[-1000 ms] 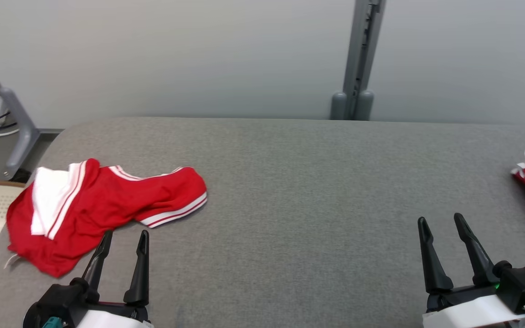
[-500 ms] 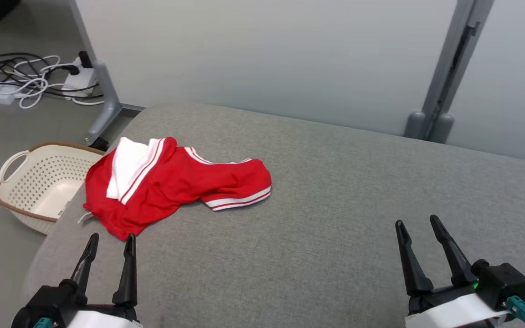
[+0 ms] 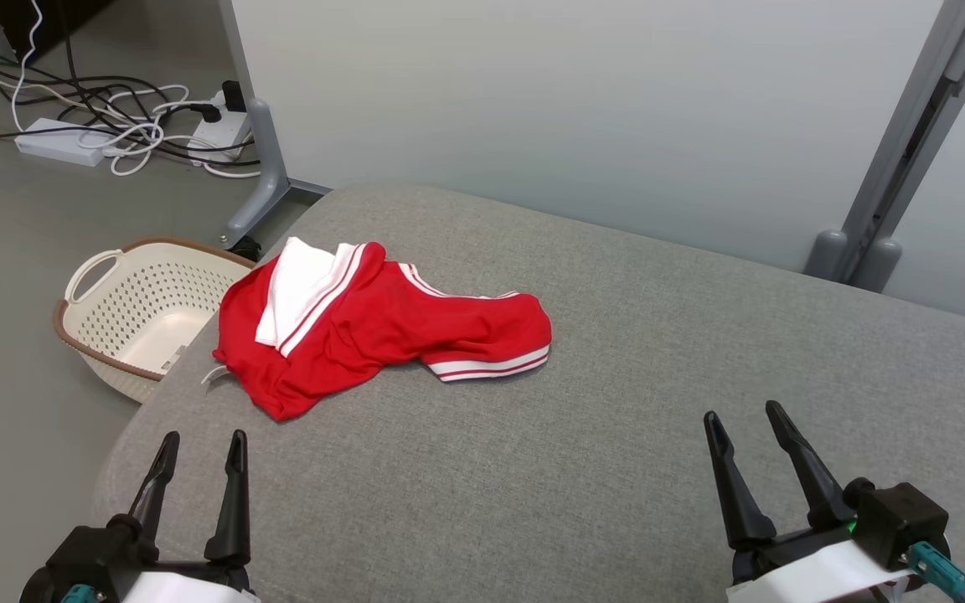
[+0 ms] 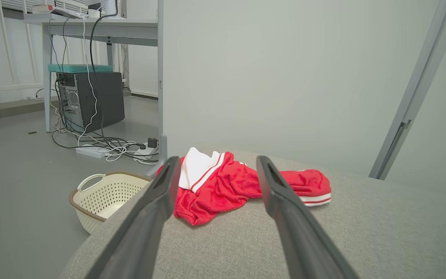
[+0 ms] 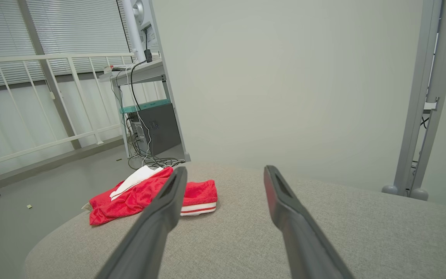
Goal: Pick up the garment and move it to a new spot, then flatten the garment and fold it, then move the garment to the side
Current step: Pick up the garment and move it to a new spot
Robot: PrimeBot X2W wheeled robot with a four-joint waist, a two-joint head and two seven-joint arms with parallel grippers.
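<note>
Surface: a grey fabric-covered surface [image 3: 616, 419] with a rounded corner stands before a pale wall [image 3: 575, 109]; the frame cuts off its right side.
Garment: the red garment [image 3: 382, 335] with white stripes lies crumpled near the surface's far left corner, a white panel folded on top. The bunching hides its cut.
Left hand: the left hand [image 3: 204, 435] is at the near edge, spread wide and empty, short of the garment. In the left wrist view its fingers [image 4: 149, 217] cover parts of the cloth.
Right hand: the right hand [image 3: 740, 410] is spread wide and empty, well apart from the garment.
Basket: a cream perforated basket [image 3: 172, 243] sits on the floor beside the surface, one side hidden behind the surface's edge.
Floor: tangled cables [image 3: 114, 134] lie by the wall.
</note>
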